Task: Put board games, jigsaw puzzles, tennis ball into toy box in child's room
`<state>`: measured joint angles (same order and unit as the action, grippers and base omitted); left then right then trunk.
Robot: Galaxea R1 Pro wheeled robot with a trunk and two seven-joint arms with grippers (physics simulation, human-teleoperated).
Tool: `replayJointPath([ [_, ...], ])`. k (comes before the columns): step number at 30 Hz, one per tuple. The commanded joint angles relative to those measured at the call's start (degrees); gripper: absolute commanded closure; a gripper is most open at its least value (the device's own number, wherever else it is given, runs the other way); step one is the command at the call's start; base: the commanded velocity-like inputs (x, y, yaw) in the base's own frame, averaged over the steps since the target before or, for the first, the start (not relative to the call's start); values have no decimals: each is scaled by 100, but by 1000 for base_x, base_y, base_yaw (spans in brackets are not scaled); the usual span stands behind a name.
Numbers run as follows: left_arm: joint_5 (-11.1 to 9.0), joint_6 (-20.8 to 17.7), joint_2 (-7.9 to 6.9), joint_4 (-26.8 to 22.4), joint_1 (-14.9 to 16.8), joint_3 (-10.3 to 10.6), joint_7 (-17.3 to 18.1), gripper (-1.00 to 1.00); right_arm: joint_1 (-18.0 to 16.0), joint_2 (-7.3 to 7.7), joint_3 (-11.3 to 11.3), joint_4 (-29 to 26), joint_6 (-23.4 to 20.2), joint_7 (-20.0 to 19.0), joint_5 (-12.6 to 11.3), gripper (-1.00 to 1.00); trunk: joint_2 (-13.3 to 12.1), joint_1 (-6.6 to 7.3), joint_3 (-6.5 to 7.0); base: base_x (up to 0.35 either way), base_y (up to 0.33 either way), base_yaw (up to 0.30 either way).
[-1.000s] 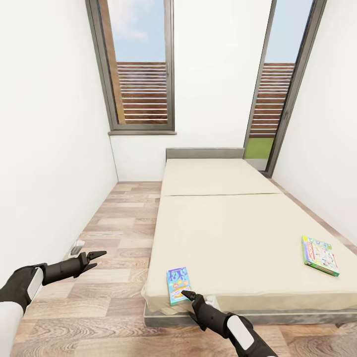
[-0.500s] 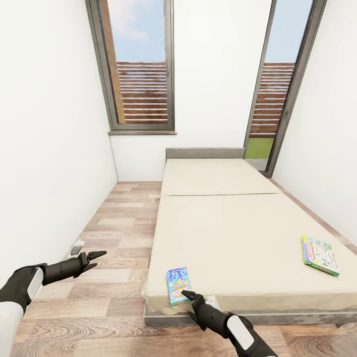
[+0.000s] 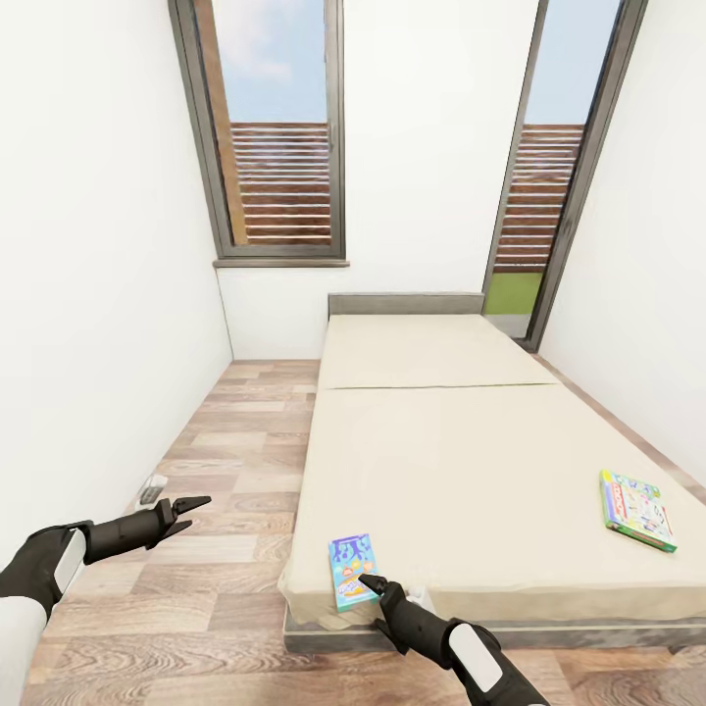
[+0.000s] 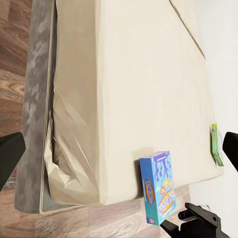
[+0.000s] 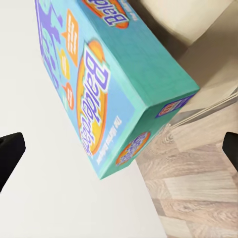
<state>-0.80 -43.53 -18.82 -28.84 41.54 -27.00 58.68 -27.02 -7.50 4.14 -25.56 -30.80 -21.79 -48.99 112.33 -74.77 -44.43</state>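
The right gripper (image 3: 370, 585), jaws spread, hovers just short of the blue game (image 3: 352, 570) at the bed (image 3: 461, 471) edge; the left gripper (image 3: 191, 507), also spread, hangs over the floor (image 3: 226, 461).

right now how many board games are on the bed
2: the blue board game at the foot edge by the right gripper, and the green-edged board game near the bed's right side.
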Motion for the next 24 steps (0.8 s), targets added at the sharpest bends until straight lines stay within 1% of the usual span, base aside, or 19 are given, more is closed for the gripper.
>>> replayJointPath([
  [1, -7, -50, 1, 1, 4, -16, 12, -100, -3, -6, 43, -2, -49, -1, -11, -100, 3, 1, -5, 11, 0, 0],
  [20, -7, -50, 1, 1, 4, -16, 12, -100, -1, 5, 43, -2, -49, -1, -11, -100, 3, 1, -5, 2, 0, 0],
  [24, -7, -50, 1, 1, 4, -16, 12, -100, -3, 8, 43, -2, -49, -1, -13, -100, 3, 1, -5, 56, 0, 0],
])
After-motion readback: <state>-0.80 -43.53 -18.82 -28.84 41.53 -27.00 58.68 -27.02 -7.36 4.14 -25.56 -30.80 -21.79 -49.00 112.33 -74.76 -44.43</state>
